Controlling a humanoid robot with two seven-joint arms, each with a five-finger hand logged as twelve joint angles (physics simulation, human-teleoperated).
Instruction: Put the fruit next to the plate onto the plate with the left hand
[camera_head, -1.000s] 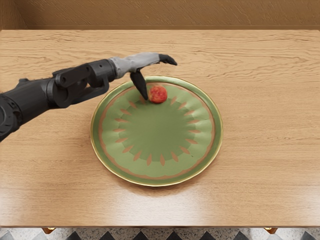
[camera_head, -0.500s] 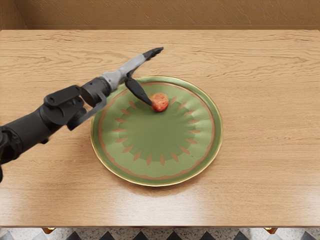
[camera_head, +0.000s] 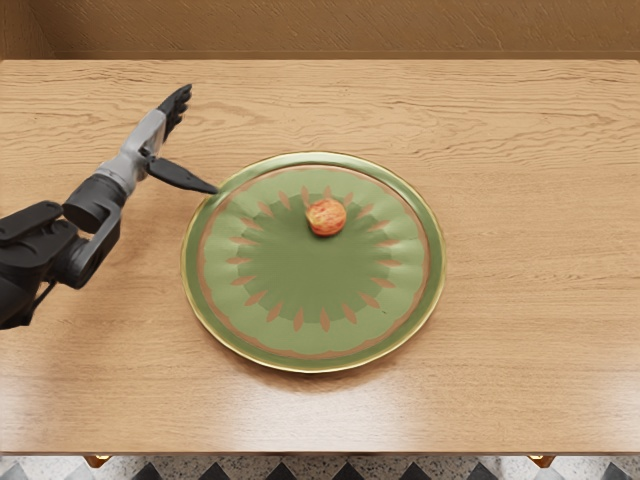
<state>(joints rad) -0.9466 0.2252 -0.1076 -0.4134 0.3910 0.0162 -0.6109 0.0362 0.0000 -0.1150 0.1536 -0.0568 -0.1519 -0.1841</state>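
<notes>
We see the fruit (camera_head: 326, 216) lying on the plate (camera_head: 300, 295), above its centre, while the left hand (camera_head: 150, 145) hovers empty, fingers spread, over the desk (camera_head: 520, 150) beside the rim. We judge the placing done; next, pulling the arm clear.

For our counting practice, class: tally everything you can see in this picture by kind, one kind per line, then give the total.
fruit: 1, lying on the plate
plate: 1, green with a gold rim
left hand: 1, open, over the table beside the plate
table: 1, wooden
Total: 4
</notes>
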